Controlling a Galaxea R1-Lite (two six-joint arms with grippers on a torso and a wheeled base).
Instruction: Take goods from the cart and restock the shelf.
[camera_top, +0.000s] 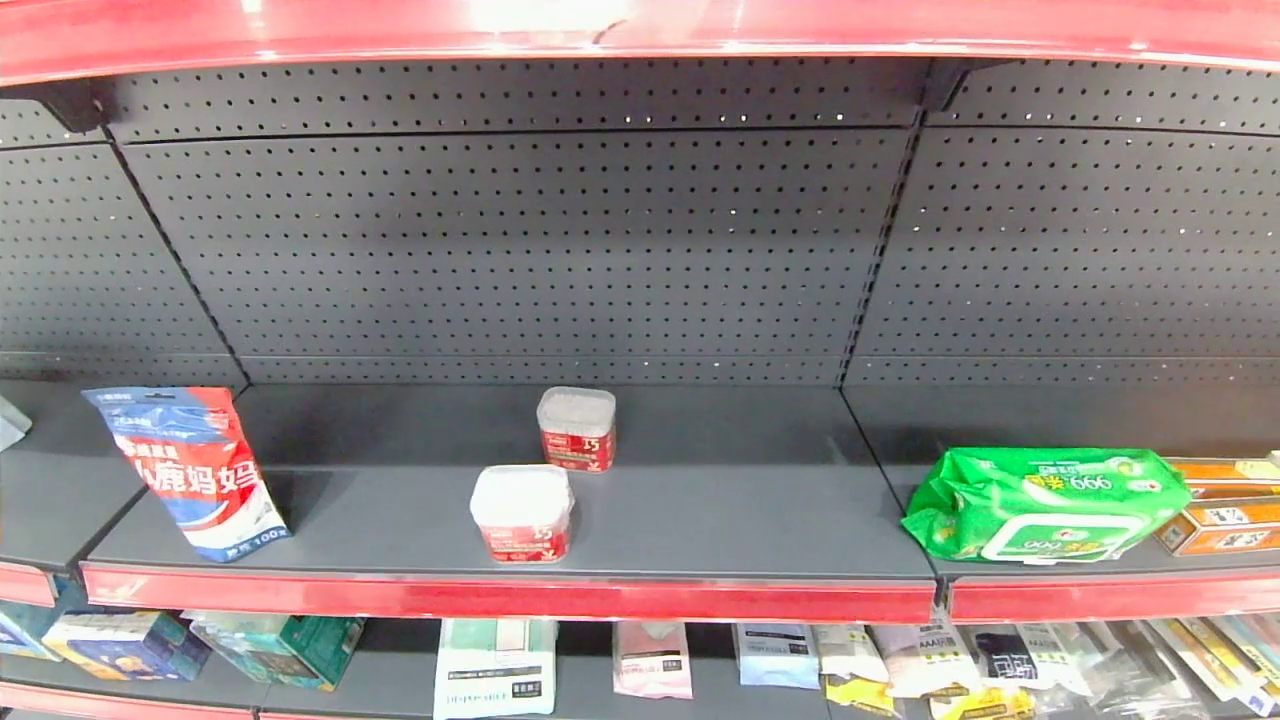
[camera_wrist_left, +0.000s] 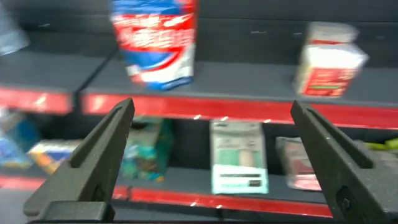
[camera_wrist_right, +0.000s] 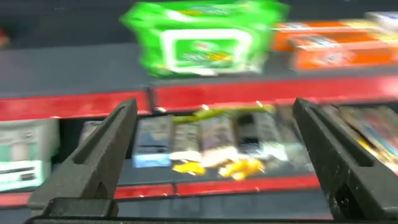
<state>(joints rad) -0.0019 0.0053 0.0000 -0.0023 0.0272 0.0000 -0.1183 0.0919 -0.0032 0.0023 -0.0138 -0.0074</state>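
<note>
The grey shelf (camera_top: 700, 520) with a red front edge carries two small red-and-white tubs, one near the front (camera_top: 522, 512) and one behind it (camera_top: 577, 428). A blue, red and white pouch (camera_top: 190, 470) stands at the left. A green wipes pack (camera_top: 1040, 502) lies at the right. My left gripper (camera_wrist_left: 211, 118) is open and holds nothing, in front of the shelf edge, facing the pouch (camera_wrist_left: 155, 40) and a tub (camera_wrist_left: 326, 61). My right gripper (camera_wrist_right: 214, 115) is open too, facing the green pack (camera_wrist_right: 202, 37).
Orange boxes (camera_top: 1225, 505) lie at the far right of the shelf. The lower shelf (camera_top: 400, 690) holds several packets and boxes. A red upper shelf (camera_top: 640, 30) overhangs. Dark pegboard (camera_top: 520, 240) forms the back wall. Bare shelf lies between tubs and green pack.
</note>
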